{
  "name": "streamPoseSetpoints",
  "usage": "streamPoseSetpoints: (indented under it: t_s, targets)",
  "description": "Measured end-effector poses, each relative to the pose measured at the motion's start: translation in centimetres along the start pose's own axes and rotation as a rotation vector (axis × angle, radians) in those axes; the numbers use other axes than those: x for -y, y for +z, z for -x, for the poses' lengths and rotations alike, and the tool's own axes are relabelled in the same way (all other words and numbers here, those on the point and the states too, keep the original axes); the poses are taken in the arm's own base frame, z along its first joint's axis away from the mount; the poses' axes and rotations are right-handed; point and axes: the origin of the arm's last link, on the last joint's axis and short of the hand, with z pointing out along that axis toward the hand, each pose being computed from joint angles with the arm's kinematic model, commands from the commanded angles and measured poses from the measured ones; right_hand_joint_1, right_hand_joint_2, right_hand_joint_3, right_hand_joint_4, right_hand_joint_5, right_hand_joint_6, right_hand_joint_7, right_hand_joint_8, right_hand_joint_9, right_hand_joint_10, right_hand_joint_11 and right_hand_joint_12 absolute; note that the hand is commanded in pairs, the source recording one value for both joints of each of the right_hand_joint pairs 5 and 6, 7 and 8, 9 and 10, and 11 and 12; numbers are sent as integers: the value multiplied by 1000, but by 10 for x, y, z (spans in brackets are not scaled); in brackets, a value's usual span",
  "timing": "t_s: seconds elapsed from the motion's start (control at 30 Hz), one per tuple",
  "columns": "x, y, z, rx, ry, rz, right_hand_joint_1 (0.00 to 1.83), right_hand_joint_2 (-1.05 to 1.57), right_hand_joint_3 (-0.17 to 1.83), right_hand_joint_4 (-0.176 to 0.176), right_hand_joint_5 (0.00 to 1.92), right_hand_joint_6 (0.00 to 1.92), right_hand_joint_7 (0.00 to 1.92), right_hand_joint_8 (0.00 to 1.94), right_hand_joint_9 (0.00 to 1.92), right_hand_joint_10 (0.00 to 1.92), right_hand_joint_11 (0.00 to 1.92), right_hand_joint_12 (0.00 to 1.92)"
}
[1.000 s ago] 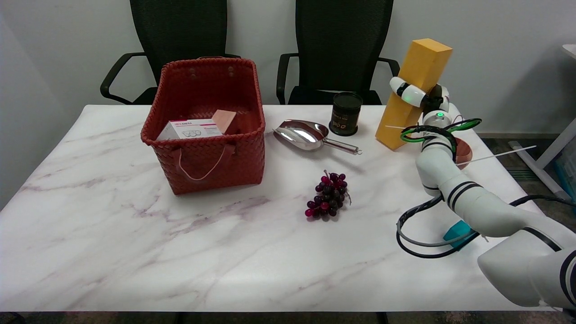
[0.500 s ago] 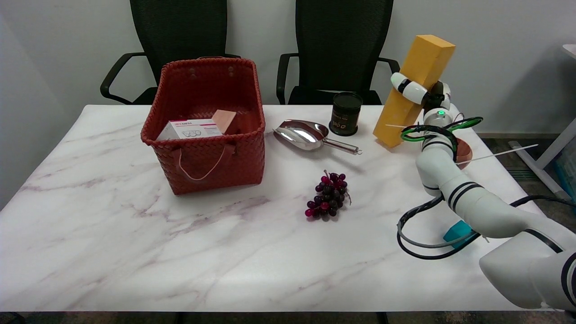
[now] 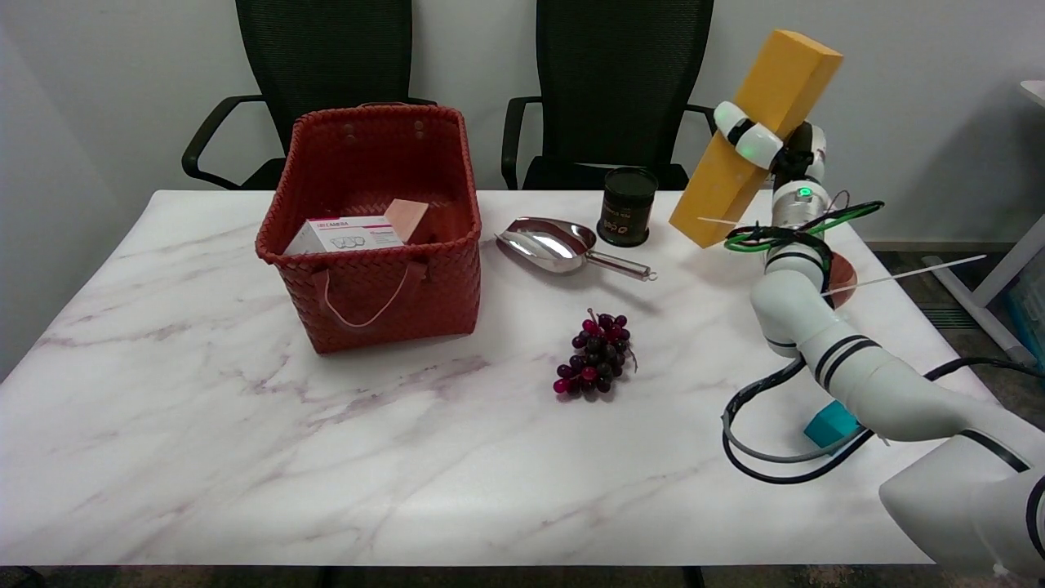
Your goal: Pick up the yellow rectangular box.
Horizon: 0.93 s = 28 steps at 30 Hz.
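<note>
A marble-patterned tabletop (image 3: 245, 457) fills the foreground, with the robot's white right arm (image 3: 824, 351) reaching in from the lower right past a loop of black cable. Mid-table lies a bunch of dark grapes (image 3: 594, 364); to its left a red woven basket (image 3: 375, 278) holds a small white carton (image 3: 343, 234). Farther back rest a steel scoop (image 3: 555, 243) and a dark tin (image 3: 626, 206). Above the far right corner, the right hand (image 3: 771, 147) wraps its fingers around the middle of the yellow rectangular box (image 3: 755, 139), gripping it in the air, its lower end clear of the surface. The box tilts, top to the right, probably because the wrist angles as it raises the load. A grip near the middle likely keeps the long box balanced. Two black chairs (image 3: 620, 82) stand behind.
</note>
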Motion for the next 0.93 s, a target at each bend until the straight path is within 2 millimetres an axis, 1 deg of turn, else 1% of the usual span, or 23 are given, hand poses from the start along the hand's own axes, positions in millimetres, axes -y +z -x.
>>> streamPoseSetpoints:
  t_s: [0.13, 0.33, 0.4, 0.57, 0.73, 0.93]
  targets:
    - [10, -3, 3, 2, 4, -43, 1233, 842, 1057, 0, 1158, 1158, 1375, 1375, 1376, 1376, 1571, 1571]
    - [23, -6, 7, 12, 14, -97, 1225, 812, 1066, 0, 1143, 1143, 1373, 1373, 1353, 1353, 1498, 1498]
    - [30, -8, 11, 22, 17, -120, 1221, 800, 1062, 0, 1132, 1132, 1370, 1370, 1337, 1337, 1458, 1458]
    - [45, -11, 20, 49, 19, -174, 1215, 802, 1047, 0, 1126, 1126, 1366, 1366, 1322, 1322, 1436, 1436]
    - [63, -14, 33, 87, 22, -231, 1208, 820, 1023, 0, 1122, 1122, 1365, 1365, 1315, 1315, 1430, 1430]
    - [84, -18, 55, 137, 27, -293, 1201, 783, 1032, 0, 1112, 1112, 1360, 1360, 1302, 1302, 1406, 1406]
